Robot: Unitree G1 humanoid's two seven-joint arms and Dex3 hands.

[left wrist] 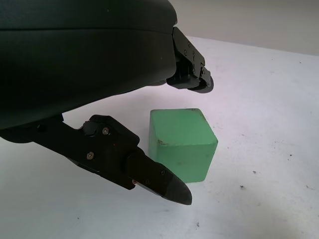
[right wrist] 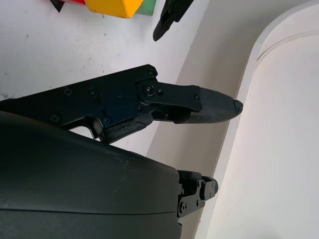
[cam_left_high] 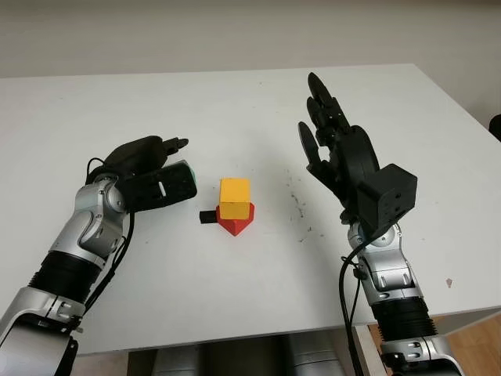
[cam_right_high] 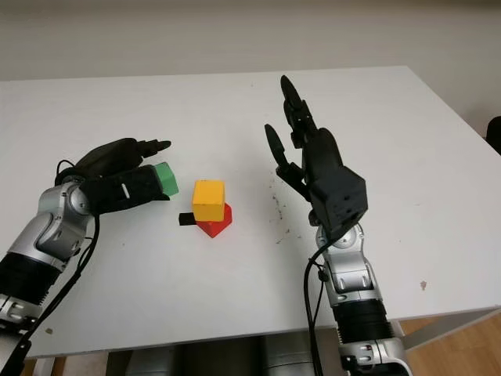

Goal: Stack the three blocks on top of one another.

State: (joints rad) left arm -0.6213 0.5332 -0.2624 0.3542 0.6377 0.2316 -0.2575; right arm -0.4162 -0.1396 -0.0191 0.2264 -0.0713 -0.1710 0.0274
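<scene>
At the table's middle a yellow block (cam_left_high: 234, 197) sits on top of a red block (cam_left_high: 237, 223). A green block (cam_right_high: 164, 178) stands on the table to their left. My left hand (cam_left_high: 168, 168) reaches around the green block (left wrist: 182, 142). One finger is above it and the thumb is in front of it, and neither presses on it. My right hand (cam_left_high: 321, 125) is raised, open and holding nothing, to the right of the stack. The yellow block (right wrist: 112, 7) is visible past the right hand's fingers (right wrist: 214, 107).
A small black piece (cam_left_high: 207, 216) lies against the red block's left side. Dark specks (cam_left_high: 297, 205) mark the white table (cam_left_high: 235, 110) between the stack and my right hand. The table's front edge (cam_left_high: 235, 333) runs close to both forearms.
</scene>
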